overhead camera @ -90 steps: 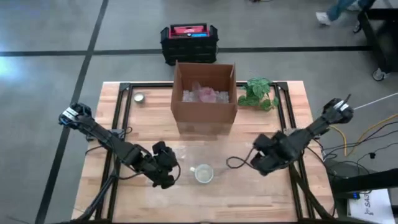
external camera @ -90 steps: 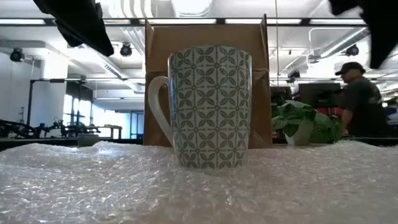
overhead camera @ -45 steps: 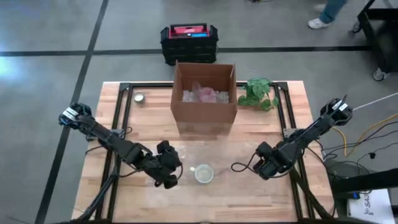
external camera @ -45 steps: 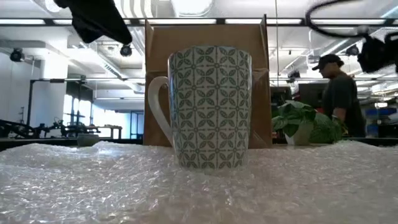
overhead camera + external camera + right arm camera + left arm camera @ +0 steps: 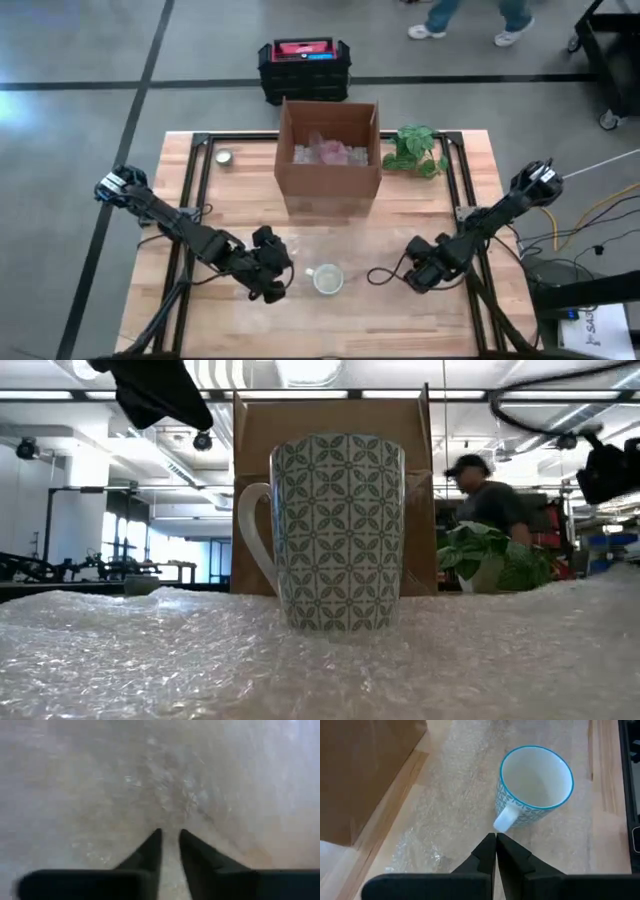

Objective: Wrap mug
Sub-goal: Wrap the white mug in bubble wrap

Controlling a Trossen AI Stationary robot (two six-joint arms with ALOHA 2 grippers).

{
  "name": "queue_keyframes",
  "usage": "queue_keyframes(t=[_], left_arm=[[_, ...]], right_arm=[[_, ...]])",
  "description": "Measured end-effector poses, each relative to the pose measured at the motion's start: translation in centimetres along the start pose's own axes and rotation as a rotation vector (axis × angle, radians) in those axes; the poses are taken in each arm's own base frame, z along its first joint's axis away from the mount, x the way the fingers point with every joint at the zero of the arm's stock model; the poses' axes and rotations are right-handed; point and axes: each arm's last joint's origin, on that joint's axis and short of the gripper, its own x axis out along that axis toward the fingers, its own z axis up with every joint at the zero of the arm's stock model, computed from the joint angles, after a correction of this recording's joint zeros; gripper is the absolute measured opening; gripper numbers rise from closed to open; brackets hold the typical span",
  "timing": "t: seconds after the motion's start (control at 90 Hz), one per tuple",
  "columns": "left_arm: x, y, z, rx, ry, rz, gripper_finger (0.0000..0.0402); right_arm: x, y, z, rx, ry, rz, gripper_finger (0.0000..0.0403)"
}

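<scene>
A white mug with a teal leaf pattern (image 5: 327,279) stands upright on a clear bubble wrap sheet (image 5: 300,248) spread over the near middle of the table; its handle (image 5: 506,818) points toward the left arm. My left gripper (image 5: 496,837) hovers shut just left of the mug, above the wrap (image 5: 150,640), touching nothing. My right gripper (image 5: 408,278) is down at the wrap's right edge, its fingers closed almost together on the wrap (image 5: 170,795). My right gripper pinches the bubble wrap at its right edge (image 5: 170,822) between the two fingertips, slanting down from the table's right. One layer or several, I cannot tell. The wrap's right side (image 5: 600,585) rises slightly; the rest lies flat under the mug.
An open cardboard box (image 5: 330,150) stands behind the mug at the table's far middle, a small green plant (image 5: 418,150) to its right and a small round tin (image 5: 223,157) at far left. A black crate (image 5: 303,65) sits on the floor beyond. A person (image 5: 490,500) walks behind.
My right gripper has come down and slightly toward the near edge onto the wrap's right edge and has shut there; that side of the wrap now stands a little higher. My left gripper edged slightly toward the mug. The mug has not moved.
</scene>
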Motion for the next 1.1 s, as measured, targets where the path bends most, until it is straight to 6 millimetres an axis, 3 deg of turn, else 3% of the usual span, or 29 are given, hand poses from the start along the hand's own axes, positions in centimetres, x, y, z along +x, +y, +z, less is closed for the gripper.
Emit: queue_keyframes(t=[0.433, 0.744, 0.944, 1.1], left_arm=[[0.0, -0.1, 0.1, 0.012, -0.018, -0.004, 0.0000], [0.0, -0.1, 0.1, 0.013, -0.019, -0.002, 0.0000], [0.0, -0.1, 0.1, 0.013, -0.019, -0.002, 0.0000], [0.0, -0.1, 0.1, 0.013, -0.019, -0.002, 0.0000]], right_arm=[[-5.6, 4.7, 2.6, -0.230, -0.334, 0.236, 0.0001], [-10.7, 8.2, 5.9, -0.310, -0.725, 0.419, 0.0001], [-10.4, 9.9, 8.1, -0.327, -0.828, 0.489, 0.0000], [-8.8, 9.0, 8.0, -0.373, -0.591, 0.473, 0.0004]])
